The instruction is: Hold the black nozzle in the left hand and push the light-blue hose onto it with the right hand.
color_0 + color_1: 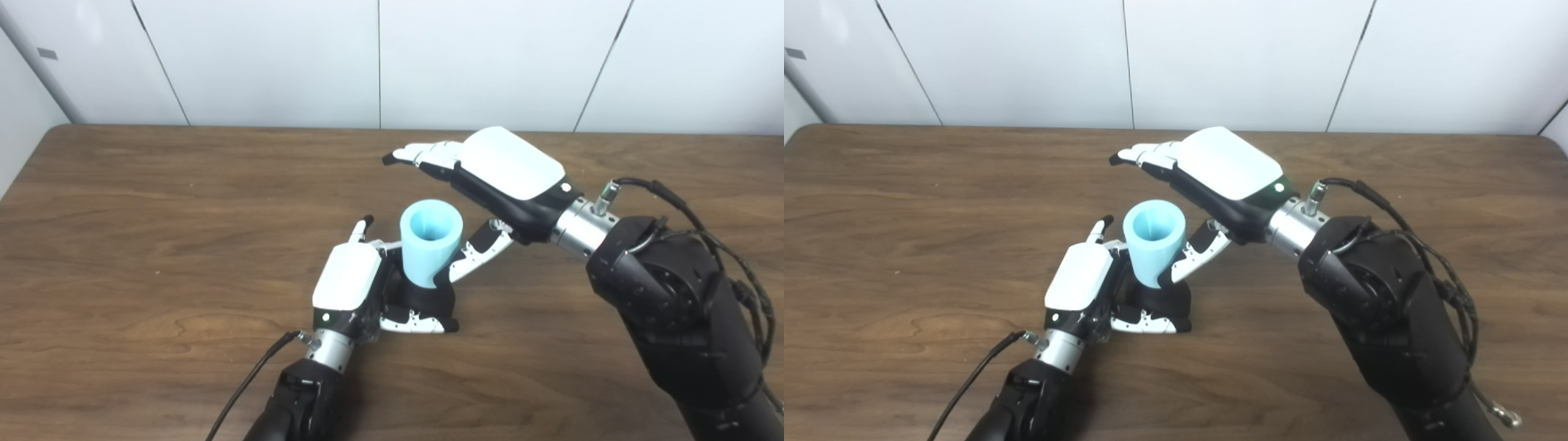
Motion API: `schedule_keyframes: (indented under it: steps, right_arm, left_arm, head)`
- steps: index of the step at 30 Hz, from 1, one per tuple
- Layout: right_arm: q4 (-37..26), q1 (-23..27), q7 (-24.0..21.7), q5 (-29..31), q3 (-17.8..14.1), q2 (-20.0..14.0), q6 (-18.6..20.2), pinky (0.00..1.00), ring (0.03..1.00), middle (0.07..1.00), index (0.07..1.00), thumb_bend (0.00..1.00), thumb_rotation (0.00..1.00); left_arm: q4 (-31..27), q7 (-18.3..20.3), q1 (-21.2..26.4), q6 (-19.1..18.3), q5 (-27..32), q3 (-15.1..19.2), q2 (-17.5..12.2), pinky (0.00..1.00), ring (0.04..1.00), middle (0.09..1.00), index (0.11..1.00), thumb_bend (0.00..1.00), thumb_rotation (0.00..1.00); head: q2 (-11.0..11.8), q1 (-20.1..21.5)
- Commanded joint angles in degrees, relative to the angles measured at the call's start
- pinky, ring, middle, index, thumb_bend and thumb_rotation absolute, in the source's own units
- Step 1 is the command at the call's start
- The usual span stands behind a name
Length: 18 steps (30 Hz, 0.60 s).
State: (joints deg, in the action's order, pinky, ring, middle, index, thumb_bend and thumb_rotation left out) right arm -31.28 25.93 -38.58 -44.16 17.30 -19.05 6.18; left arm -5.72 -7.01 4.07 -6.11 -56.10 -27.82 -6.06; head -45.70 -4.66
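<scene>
**Hose seated on nozzle, right hand off**

Wood table [153,245] bare around the work, white wall panels [275,61] behind; right hand [490,177] above and right of the hose, fingers straight and spread, holding nothing, thumb just beside the hose; left hand [355,288] wrapped round the black nozzle [422,300] at table centre; light-blue hose [429,242] upright on the nozzle, open end up.

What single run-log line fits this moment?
left hand: shut on nozzle | hose: on nozzle | right hand: open, above hose
</scene>
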Motion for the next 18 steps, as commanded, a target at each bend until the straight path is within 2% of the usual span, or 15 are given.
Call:
schedule_keyframes:
  steps: [1,9,13,18]
  right_arm:
    - [-0.63,1.78,0.86,0.31,-1.06,-0.89,-1.09,0.7,0.862,0.907,0.899,0.99,0.36]
    - [-1.49,2.09,-0.39,0.74,-1.61,-1.43,0.28,0.7,0.857,0.892,0.888,1.0,0.36]
    - [-3.23,1.56,-0.93,3.97,-4.11,-2.35,1.63,0.71,0.855,0.883,0.879,1.0,0.37]
    - [-7.21,1.6,-5.13,7.97,-6.35,-4.84,5.59,0.76,0.864,0.871,0.878,1.0,0.41]
  left_arm:
    - [1.66,1.3,-0.83,-0.25,-0.97,-0.82,-0.03,0.99,0.624,0.491,0.48,0.53,0.0]
    - [1.59,1.49,-0.79,-0.48,-1.08,-0.76,0.0,0.99,0.626,0.492,0.479,0.53,0.0]
    - [1.4,1.75,-0.77,-0.68,-1.01,-0.61,-0.03,0.99,0.627,0.495,0.477,0.53,0.0]
    - [1.4,2.06,-0.7,-0.72,-0.68,-0.35,-0.14,1.0,0.628,0.498,0.473,0.53,0.0]
  head:
    - [-0.02,-0.07]
    - [-0.03,-0.23]
    - [-0.03,-0.23]
    - [-0.16,0.03]
